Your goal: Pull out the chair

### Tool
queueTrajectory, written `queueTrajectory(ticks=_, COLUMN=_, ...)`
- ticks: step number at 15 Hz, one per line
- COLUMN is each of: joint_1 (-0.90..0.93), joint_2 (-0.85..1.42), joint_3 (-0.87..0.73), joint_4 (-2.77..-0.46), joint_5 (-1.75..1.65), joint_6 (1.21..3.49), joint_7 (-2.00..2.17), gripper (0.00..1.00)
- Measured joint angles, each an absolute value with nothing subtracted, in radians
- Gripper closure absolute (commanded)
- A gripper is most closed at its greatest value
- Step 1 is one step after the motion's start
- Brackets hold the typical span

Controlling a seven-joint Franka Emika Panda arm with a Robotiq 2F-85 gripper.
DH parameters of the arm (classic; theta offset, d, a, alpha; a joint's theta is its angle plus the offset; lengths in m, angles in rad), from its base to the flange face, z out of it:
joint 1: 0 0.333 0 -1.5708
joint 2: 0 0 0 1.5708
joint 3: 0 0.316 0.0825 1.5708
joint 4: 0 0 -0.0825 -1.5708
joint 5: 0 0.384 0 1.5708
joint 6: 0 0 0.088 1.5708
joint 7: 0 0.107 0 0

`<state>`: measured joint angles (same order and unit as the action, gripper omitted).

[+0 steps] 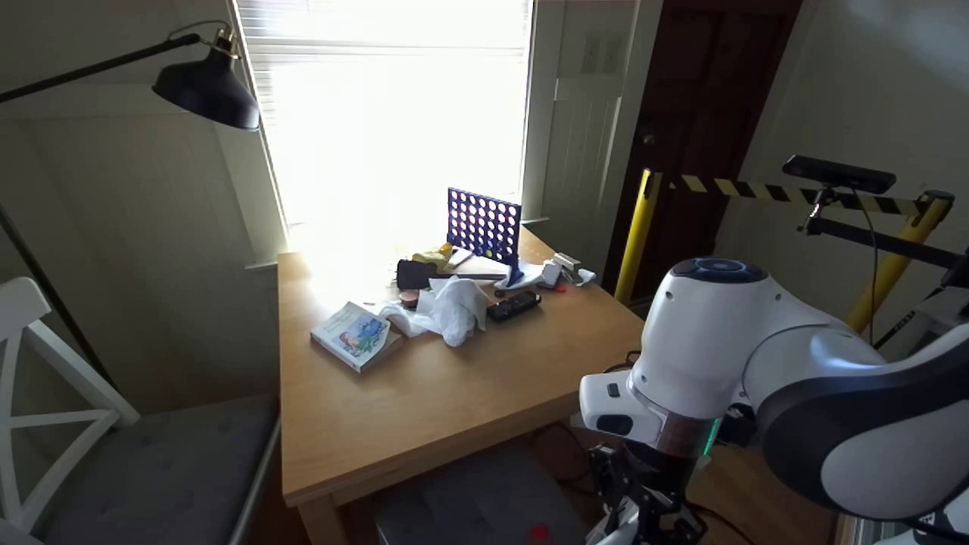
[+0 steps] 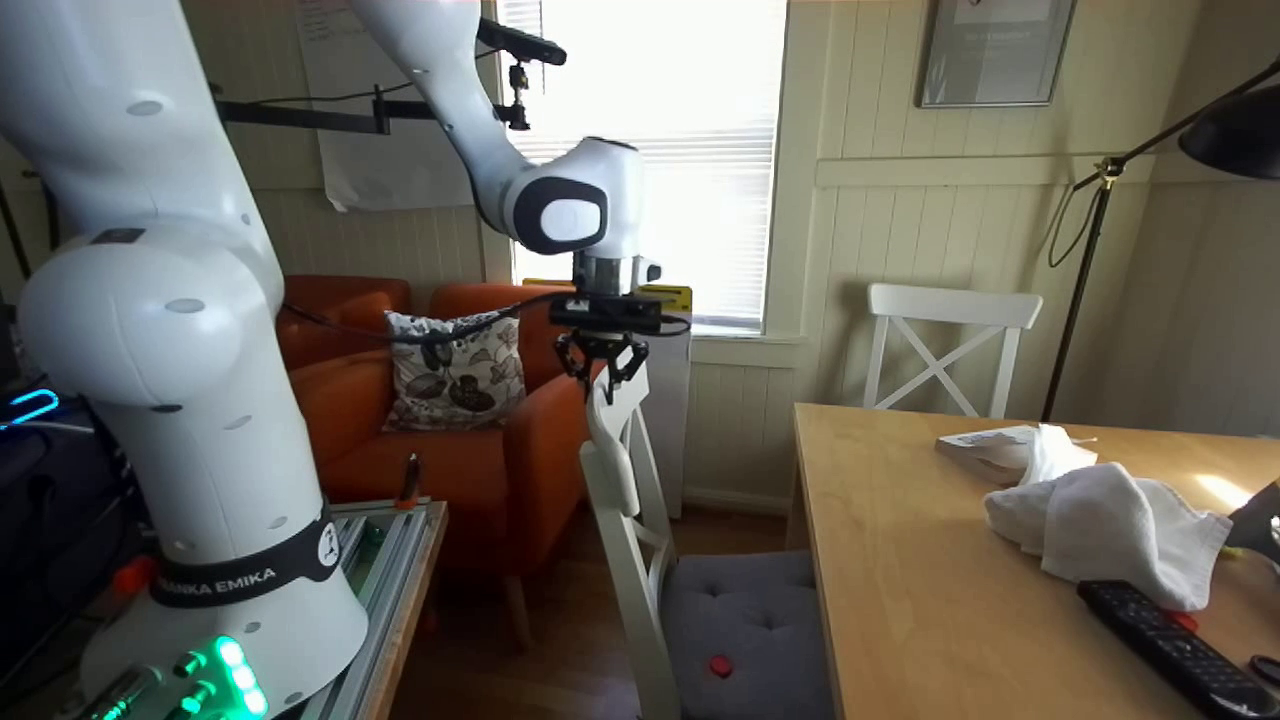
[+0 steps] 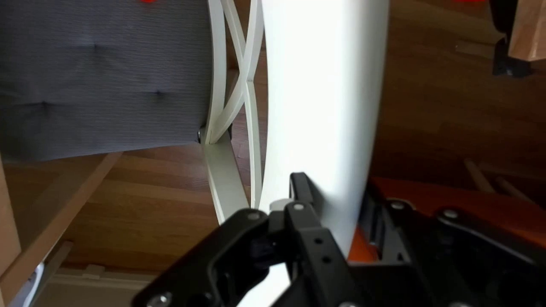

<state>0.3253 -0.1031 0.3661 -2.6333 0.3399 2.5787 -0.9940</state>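
Observed the Franka Panda arm (image 2: 190,280) arched out from its base (image 2: 310,625) and bent at the wrist (image 2: 608,215), pointing the Robotiq gripper (image 3: 337,198) straight down. Found it clamped on the top rail (image 3: 324,106) of the white X-back dining chair (image 2: 705,590). Located the chair directly below the gripper, with the grey seat (image 3: 102,85) off to one side, partly under the wooden table (image 2: 930,590).

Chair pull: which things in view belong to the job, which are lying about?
Job:
white wooden X-backed chair with grey seat
black two-fingered pincer, astride its top rail

Lying about:
crumpled white cloth
black oblong remote
white illustrated book
blue upright game grid
small red object on that seat
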Motion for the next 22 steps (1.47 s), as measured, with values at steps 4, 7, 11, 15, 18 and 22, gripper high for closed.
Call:
queueTrajectory(ticks=4, joint_1=0.361, joint_2=-0.142, joint_3=0.315, joint_4=-2.673, joint_5=0.351, joint_6=2.565, joint_7=-1.054, gripper=0.93)
queueTrajectory(ticks=7, joint_1=0.379, joint_2=-0.173, joint_3=0.279, joint_4=-2.704, joint_5=0.351, joint_6=2.550, joint_7=-1.102, gripper=0.93)
queueTrajectory(ticks=11, joint_1=0.392, joint_2=-0.203, joint_3=0.237, joint_4=-2.733, joint_5=0.349, joint_6=2.535, joint_7=-1.161, gripper=0.93)
queueTrajectory(ticks=15, joint_1=0.394, joint_2=-0.218, joint_3=0.200, joint_4=-2.746, joint_5=0.341, joint_6=2.520, joint_7=-1.217, gripper=0.93)
queueTrajectory(ticks=18, joint_1=0.393, joint_2=-0.220, joint_3=0.178, joint_4=-2.746, joint_5=0.323, joint_6=2.508, joint_7=-1.237, gripper=0.70)
queueTrajectory(ticks=22, joint_1=0.393, joint_2=-0.220, joint_3=0.166, joint_4=-2.745, joint_5=0.309, joint_6=2.501, joint_7=-1.246, gripper=0.70)
